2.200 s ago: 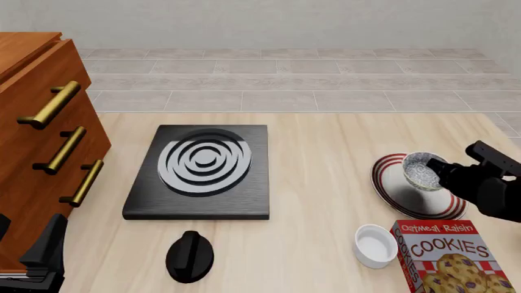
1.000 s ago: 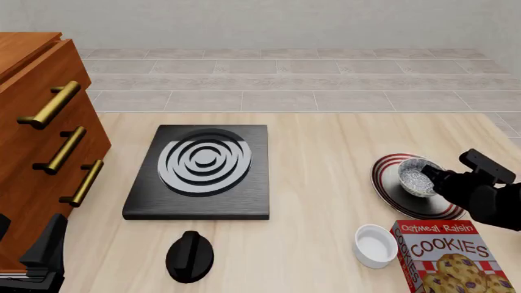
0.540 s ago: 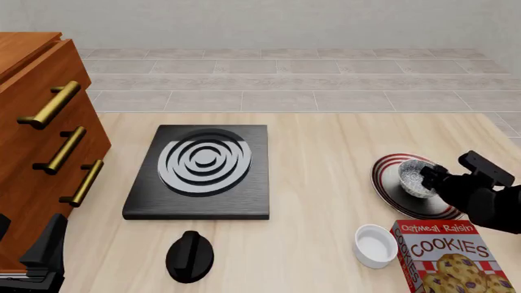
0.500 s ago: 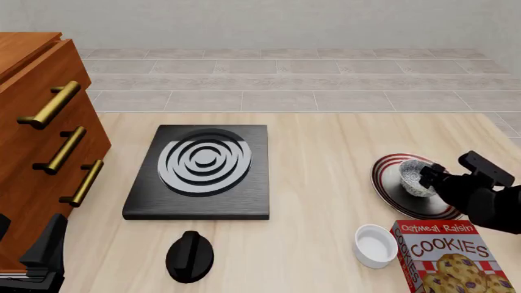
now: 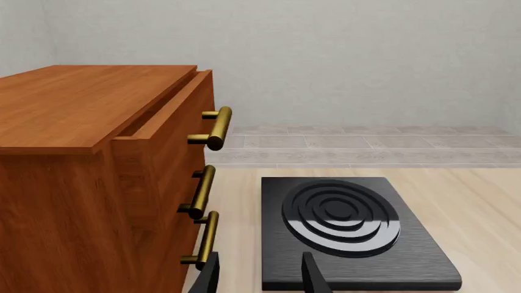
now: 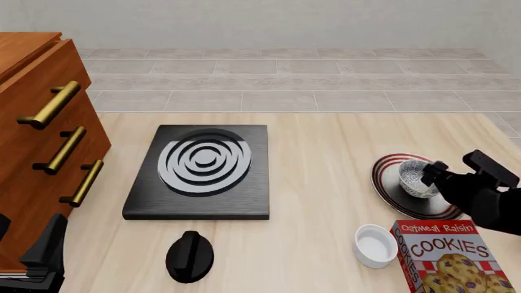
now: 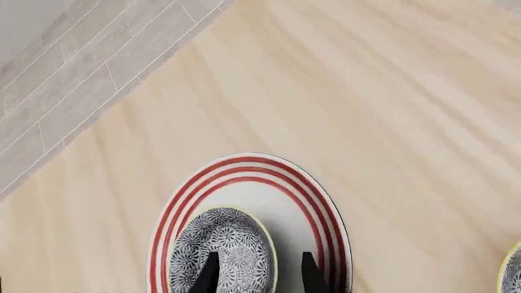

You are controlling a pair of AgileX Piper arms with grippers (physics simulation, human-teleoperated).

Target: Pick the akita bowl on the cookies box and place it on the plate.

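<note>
my right gripper (image 6: pixel 433 175) hid akita bowl's (image 6: pixel 413 178) near rim, grip unclear | bowl sat on plate (image 6: pixel 389 183) | cookies box (image 6: pixel 452 256) cut by frame edge | my left gripper (image 5: pixel 258 278) parted, empty | bare table (image 6: pixel 326 152) left of plate

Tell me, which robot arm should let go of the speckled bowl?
The right arm. Its gripper is at the akita bowl on the plate, while the left gripper sits far off by the wooden drawers.

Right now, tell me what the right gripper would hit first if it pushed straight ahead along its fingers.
Likely the akita bowl: the right gripper straddles its rim as it sits on the plate. Beyond is bare table, though depth is unclear.
</note>
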